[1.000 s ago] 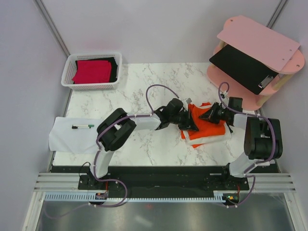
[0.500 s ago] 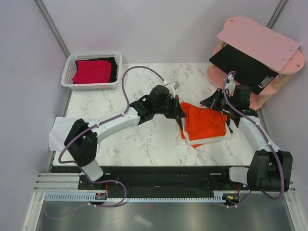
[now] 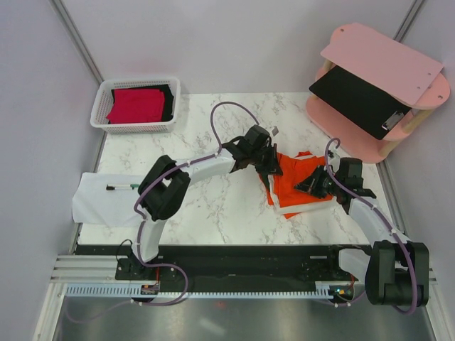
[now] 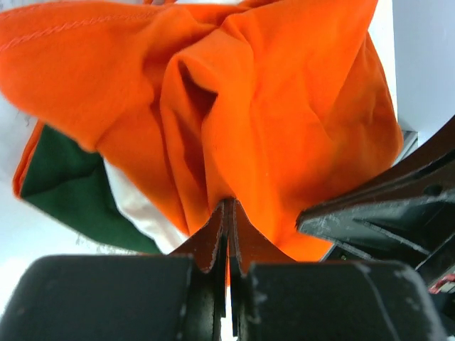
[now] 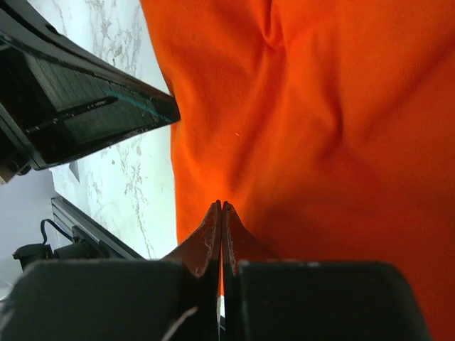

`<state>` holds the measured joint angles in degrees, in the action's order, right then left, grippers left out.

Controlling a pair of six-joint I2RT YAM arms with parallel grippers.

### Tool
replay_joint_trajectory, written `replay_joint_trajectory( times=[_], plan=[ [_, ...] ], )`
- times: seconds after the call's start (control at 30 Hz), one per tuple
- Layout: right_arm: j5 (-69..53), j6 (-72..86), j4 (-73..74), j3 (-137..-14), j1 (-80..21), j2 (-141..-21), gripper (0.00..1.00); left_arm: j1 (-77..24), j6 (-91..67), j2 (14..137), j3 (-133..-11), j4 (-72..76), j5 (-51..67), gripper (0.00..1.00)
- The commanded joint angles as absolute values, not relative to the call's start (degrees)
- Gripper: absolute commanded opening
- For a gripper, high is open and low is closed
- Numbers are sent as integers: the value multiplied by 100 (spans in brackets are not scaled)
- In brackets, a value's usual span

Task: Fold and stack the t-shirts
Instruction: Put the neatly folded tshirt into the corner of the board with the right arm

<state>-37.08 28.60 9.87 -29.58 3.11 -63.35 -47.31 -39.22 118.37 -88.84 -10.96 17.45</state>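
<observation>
While the orange t-shirt (image 3: pixel 302 181) lies bunched right of centre on the marble table (image 3: pixel 213 213), my left gripper (image 4: pixel 227 206) and right gripper (image 5: pixel 220 206) each hover over it, jaws closed and empty. Risk: uneven pulling (neither gripper holds cloth yet) could slip the fabric free or drag the white layer (image 4: pixel 131 202) beneath.

Bright, even light falls from above — shadows stay faint. Ahead of my left claw (image 4: pixel 227 217) the orange shirt (image 4: pixel 284 106) glows saturated; behind the claw, nearest the lens, everything blurs dark.
</observation>
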Motion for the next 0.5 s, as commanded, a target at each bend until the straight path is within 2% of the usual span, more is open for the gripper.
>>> replay_joint_trajectory(
  times=[0.0, 0.47],
  plan=[
    [-3621, 2725, 826, -2734, 325, -6301, 0, -4632, -4130, 12049, -9281, -818, 2013, 2],
    [-2874, 2549, 1168, -2540, 325, -6706, 0, -4298, -4289, 11857, -8201, -475, 1968, 2]
  ],
)
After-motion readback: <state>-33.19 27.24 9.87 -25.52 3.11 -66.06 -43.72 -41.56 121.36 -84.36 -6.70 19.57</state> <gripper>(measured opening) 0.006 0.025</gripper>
